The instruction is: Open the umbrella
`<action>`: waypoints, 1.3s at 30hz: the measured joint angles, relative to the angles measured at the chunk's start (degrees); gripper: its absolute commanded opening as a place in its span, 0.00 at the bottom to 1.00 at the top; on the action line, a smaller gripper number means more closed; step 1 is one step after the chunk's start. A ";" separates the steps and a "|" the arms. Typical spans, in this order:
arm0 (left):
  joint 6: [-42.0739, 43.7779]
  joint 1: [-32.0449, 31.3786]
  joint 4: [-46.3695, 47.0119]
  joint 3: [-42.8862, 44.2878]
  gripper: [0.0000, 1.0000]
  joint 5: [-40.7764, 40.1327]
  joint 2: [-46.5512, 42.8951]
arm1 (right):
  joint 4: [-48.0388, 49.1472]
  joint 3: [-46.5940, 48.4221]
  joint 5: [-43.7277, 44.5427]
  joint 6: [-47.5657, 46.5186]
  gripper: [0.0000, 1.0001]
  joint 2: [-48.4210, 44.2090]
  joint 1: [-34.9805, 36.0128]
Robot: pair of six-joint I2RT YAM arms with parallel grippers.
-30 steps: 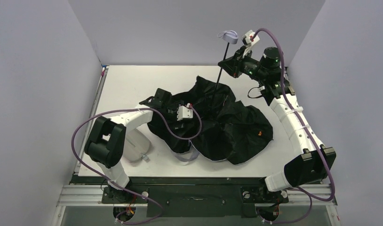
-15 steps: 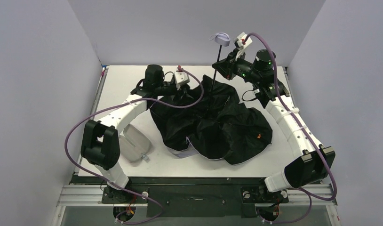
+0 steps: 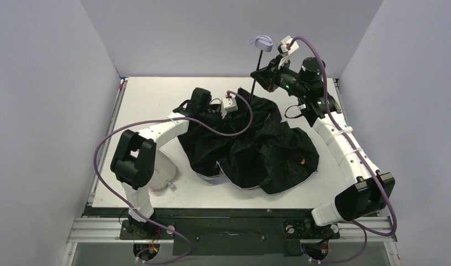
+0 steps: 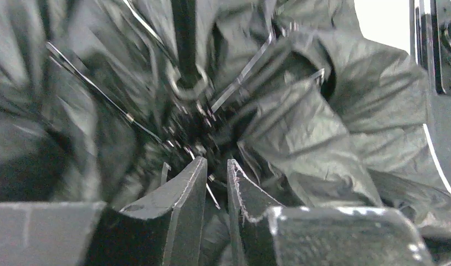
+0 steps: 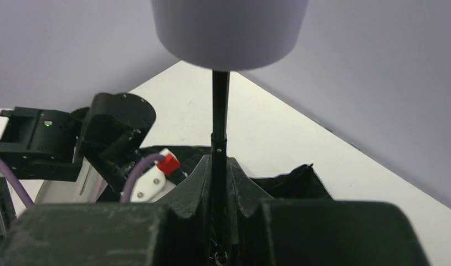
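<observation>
Sleeve pouch (image 3: 163, 169): lay flat near the left front of the table (image 3: 151, 91), partly under the left arm and just beside the black cloth; could have been dragged along by a low sweep of that arm.
Left gripper (image 4: 216, 162): pointed into the folds close to the hub; fingers (image 4: 184, 191) drawn almost together with only a slit between; too blurred to tell of anything pinched there.
Ribs (image 4: 104, 100): thin, crossed and tangled among the folds around the hub; likely to bend or catch if pushed sideways rather than along the rod.
Umbrella (image 3: 256, 147): not yet open; slumped mid-table, lining side up, with a pale edge showing at the front.
Canopy (image 3: 281, 158): loose and heaped; liable to snag on the left fingertips and get hauled up as a bunch instead of spreading.
Shaft (image 3: 256, 75): rose at a tilt from the folds toward the back wall; slender, so prone to flex or slip through the clamp under a hard push from below.
Handle (image 3: 262, 42): sat at the top of the rod, high above the table, free of both arms.
Right gripper (image 5: 220, 166): pressed shut on the rod a little below the handle, fingers (image 5: 195, 183) tight against both sides; if loosened, would let the whole thing drop back onto the heap.
</observation>
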 measured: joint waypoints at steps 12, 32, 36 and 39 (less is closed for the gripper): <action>4.90 0.00 -11.10 -8.90 0.14 -2.69 0.68 | 0.07 3.32 -0.74 1.14 0.00 0.33 -3.56; 9.03 1.84 -9.90 -7.39 0.21 -6.19 -7.48 | 3.80 -1.27 -0.96 3.72 0.00 0.83 -0.96; 3.69 -1.79 3.50 -7.37 0.21 -5.03 -10.10 | 4.11 -1.95 -0.35 4.02 0.00 0.83 1.03; 2.10 -5.53 9.92 -7.06 0.20 -4.74 -9.68 | 4.35 -1.95 -0.07 4.39 0.00 0.81 1.73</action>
